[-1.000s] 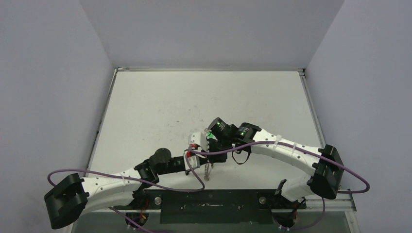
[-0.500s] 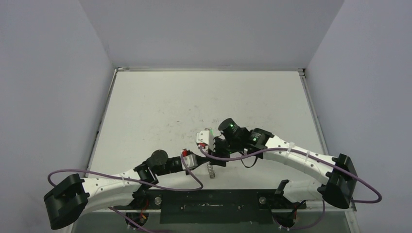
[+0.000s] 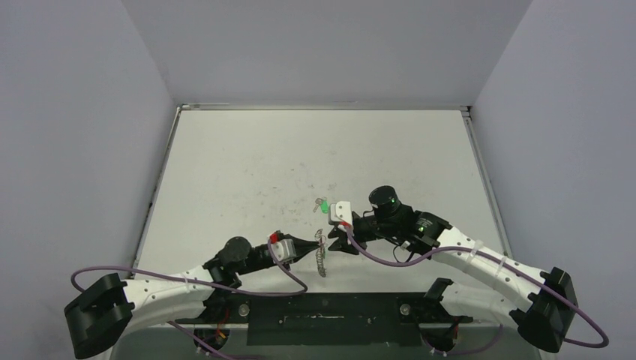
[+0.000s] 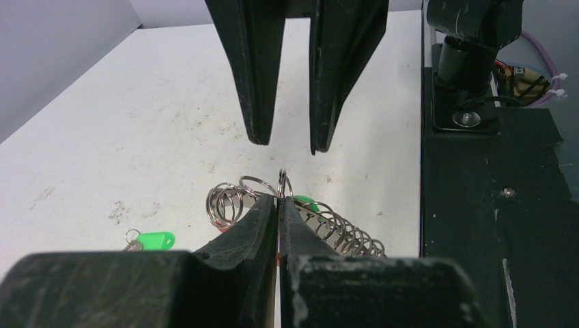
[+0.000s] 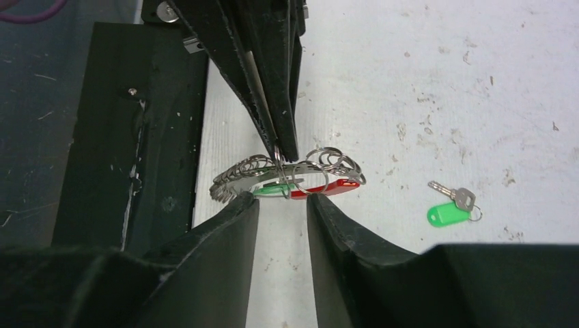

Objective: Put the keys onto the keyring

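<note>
Overhead and wrist views of two arms meeting near the front edge of the white table (image 3: 247, 165). The left gripper (image 4: 280, 199) reaches in from 9 o'clock with its jaws clenched on one wire loop of the keyring (image 5: 326, 162), a coil of silvery rings with a curved red segment (image 5: 324, 189); a small green piece shows among the loops beside the red. The coil hangs below the pinch point, its length running from 12 to 6 o'clock in the overhead view, just beside the black base plate (image 3: 337, 307); whether it touches the table cannot be told. The right gripper (image 5: 281, 199) comes in from 3 o'clock, its jaws released and standing apart, their tips just short of the coil and grasping nothing. The keys (image 3: 322, 205), silver on a bright green tag (image 5: 447, 214), lie flat on the table at 12 o'clock from the keyring, near it but apart from it and from both grippers.
</note>
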You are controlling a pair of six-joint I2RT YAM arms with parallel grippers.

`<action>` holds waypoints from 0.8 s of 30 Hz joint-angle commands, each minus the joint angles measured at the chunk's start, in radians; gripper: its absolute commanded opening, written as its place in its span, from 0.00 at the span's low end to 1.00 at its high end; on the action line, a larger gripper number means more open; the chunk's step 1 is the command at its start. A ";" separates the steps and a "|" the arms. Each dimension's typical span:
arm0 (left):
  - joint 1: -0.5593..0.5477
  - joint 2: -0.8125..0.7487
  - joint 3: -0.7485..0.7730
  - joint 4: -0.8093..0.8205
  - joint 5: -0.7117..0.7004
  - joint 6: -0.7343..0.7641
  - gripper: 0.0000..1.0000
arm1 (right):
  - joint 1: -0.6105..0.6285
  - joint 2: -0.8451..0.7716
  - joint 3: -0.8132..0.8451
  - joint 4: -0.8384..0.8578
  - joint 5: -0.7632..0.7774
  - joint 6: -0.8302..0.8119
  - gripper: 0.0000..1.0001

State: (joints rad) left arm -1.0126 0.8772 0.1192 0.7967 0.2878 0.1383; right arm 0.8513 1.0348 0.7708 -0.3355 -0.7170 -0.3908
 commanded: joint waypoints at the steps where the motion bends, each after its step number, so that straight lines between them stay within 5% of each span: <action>1: -0.003 -0.028 -0.001 0.113 -0.016 -0.025 0.00 | -0.001 -0.032 -0.032 0.135 -0.108 -0.020 0.32; 5: -0.003 -0.037 -0.004 0.114 -0.018 -0.032 0.00 | -0.001 -0.028 -0.045 0.176 -0.117 -0.005 0.25; 24: -0.003 -0.035 -0.002 0.113 -0.018 -0.038 0.00 | 0.002 0.060 -0.056 0.258 -0.129 0.050 0.24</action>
State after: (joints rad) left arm -1.0126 0.8524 0.1108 0.8276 0.2764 0.1123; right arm 0.8513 1.0847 0.7223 -0.1421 -0.7967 -0.3370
